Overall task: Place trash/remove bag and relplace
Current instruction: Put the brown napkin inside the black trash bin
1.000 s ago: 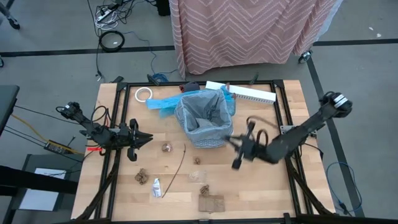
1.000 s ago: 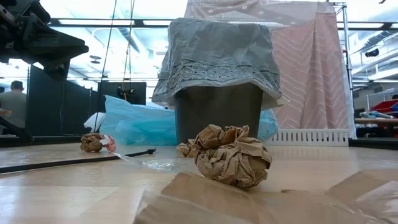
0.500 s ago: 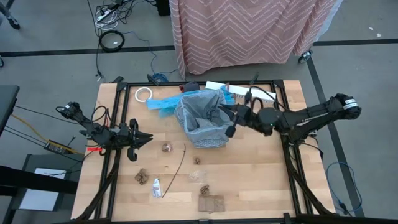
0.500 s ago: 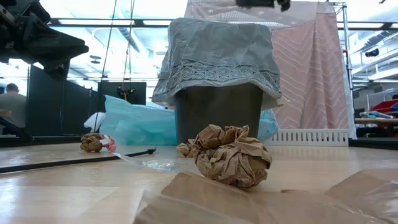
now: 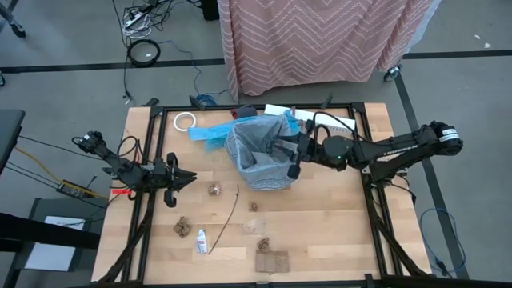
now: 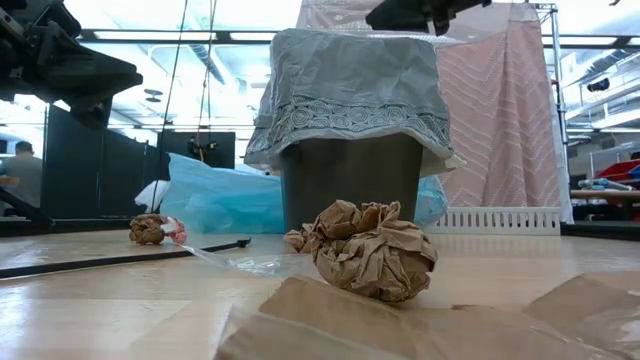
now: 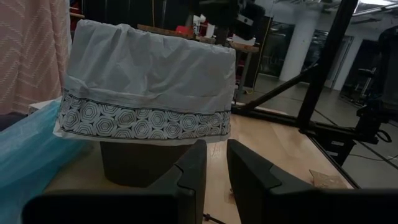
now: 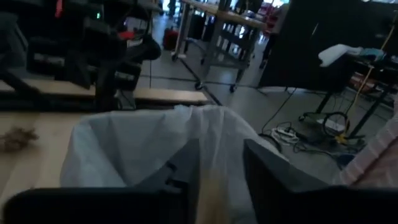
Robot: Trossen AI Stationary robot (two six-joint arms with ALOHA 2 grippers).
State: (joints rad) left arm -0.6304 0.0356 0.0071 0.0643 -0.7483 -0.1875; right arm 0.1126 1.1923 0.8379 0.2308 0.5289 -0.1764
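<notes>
While the left end effector (image 5: 186,178) hangs low over the worktop's (image 5: 336,232) nine o'clock side with its fingers (image 7: 191,169) a narrow gap apart and nothing between them, the right end effector (image 5: 290,154) reaches in from three o'clock and sits above the rim of the bin (image 5: 262,154), its fingers (image 8: 186,163) parted with a blurred tan shape showing in the gap; whether that shape is gripped cannot be told. The bin stands near the worktop's centre toward twelve o'clock, lined with the grey bag (image 6: 350,95), whose patterned edge folds down over the dark sides. A blue bag (image 5: 210,133) lies touching the bin at ten o'clock, a white tape roll (image 5: 185,121) sits beyond it near the far left corner, and a white slotted tray (image 5: 324,118) lies at one o'clock. Toward six o'clock the pale wood carries scattered trash: paper wads (image 5: 214,190), a thin stick (image 5: 230,206), a small white tube (image 5: 201,240) and a cardboard square (image 5: 271,260). From table height a crumpled wad (image 6: 372,248) sits in front of the bin. Beyond the worktop a pink zigzag cloth (image 5: 320,40) hangs at twelve o'clock, cables (image 5: 144,36) trail over the grey floor, and a person (image 6: 14,165) shows at the far left of the room.
</notes>
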